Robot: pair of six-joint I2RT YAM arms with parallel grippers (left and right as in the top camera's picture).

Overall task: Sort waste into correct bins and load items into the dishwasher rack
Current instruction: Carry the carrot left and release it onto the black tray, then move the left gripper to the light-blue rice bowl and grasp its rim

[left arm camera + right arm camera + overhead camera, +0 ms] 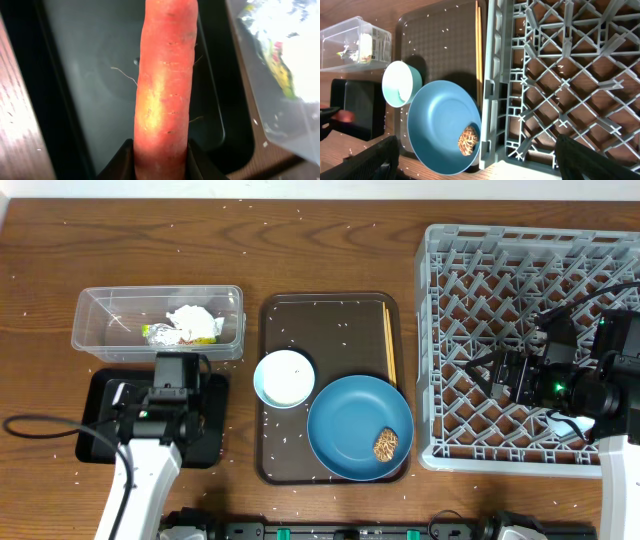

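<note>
At the left end of the table, over the shallow black tray point(205, 432), we find the left gripper point(161, 157) clamped on the orange carrot point(165, 75). Its dark fingers pinch one end from either side. The root runs away from the wrist camera, long and nearly cylindrical. Its skin is matt with fine cross-scratches, a pale yellowish streak down one face, and a few hair-thin rootlets. The tray floor beneath is smooth and glossy with rounded corners. We cannot tell whether the carrot touches it.

Just beyond the tray stands the clear rectangular tub point(100, 315), made of thin-walled plastic. Inside it lie the crumpled white tissue point(190, 318) and, beside it, the green-and-silver wrapper point(160, 333), a shiny foil.

In the centre is the brown serving tray point(330, 330), a rounded rectangle with a finely textured floor. On it the round white bowl point(284, 377) sits just beside the large blue plate point(345, 420), which is matt and shallow. The small brown food lump point(386, 444), knobbly, rests on the plate near the rim on the rack side. The pair of wooden chopsticks point(389, 345) lies straight along the tray wall nearest the rack. White rice grains point(297, 437) speckle the tray and the wood-grain table point(40, 280).

To the right is the grey plastic rack point(530, 270), square and low-walled, with a lattice floor of diagonal ribs. The right gripper point(488, 373) hangs over it with its jaws spread wide and nothing between them.
</note>
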